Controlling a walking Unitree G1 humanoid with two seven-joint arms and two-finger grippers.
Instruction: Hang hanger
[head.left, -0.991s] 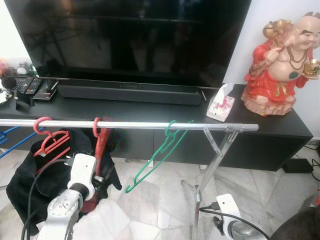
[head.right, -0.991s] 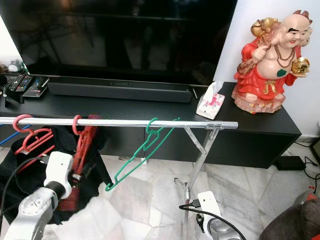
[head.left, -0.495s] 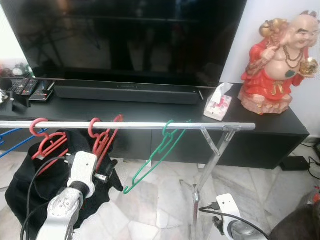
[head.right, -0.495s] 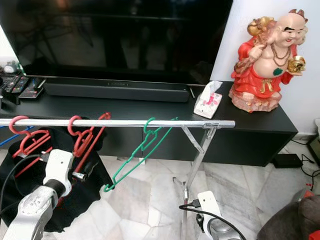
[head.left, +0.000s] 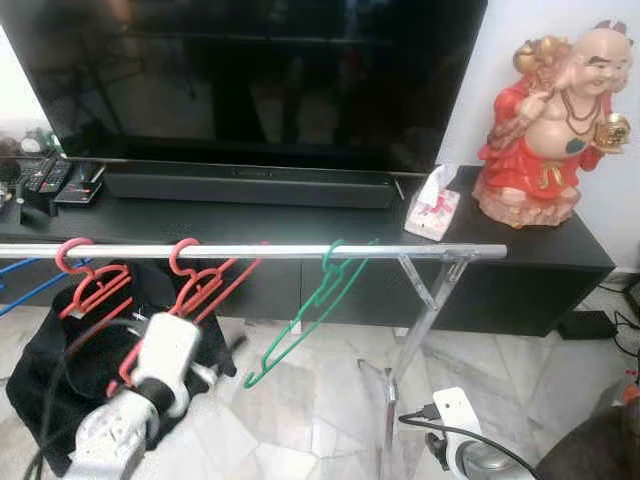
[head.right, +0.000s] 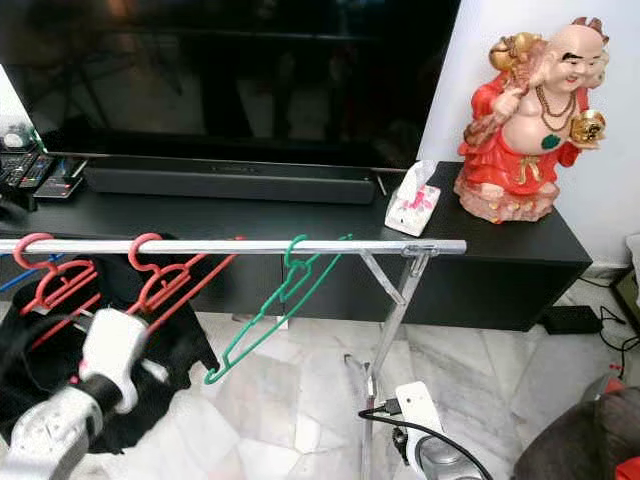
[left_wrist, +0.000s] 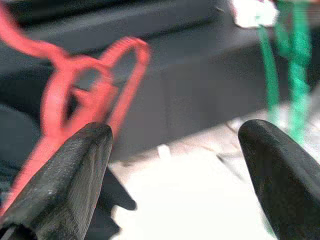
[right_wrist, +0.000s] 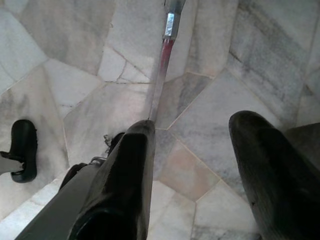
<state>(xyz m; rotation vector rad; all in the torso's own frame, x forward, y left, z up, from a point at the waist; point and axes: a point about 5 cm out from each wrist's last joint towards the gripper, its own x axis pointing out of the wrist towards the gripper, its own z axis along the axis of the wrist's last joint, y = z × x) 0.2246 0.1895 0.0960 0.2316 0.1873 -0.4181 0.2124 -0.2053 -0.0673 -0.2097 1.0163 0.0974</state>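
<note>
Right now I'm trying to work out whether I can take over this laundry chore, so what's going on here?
The robot is hanging plastic hangers on the silver metal rail in front of the black TV cabinet. Two red plastic hangers and one green plastic hanger hang from the rail. The left hand is open beside the nearer red hanger, holding nothing. The right hand is open too, pointing down at the marble floor.

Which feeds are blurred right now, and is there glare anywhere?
Left wrist view: red hanger and green hanger smeared by motion. Eye views: left arm blurred, rail and TV sharp, faint reflections on the screen. Right wrist view: sharp floor.
</note>
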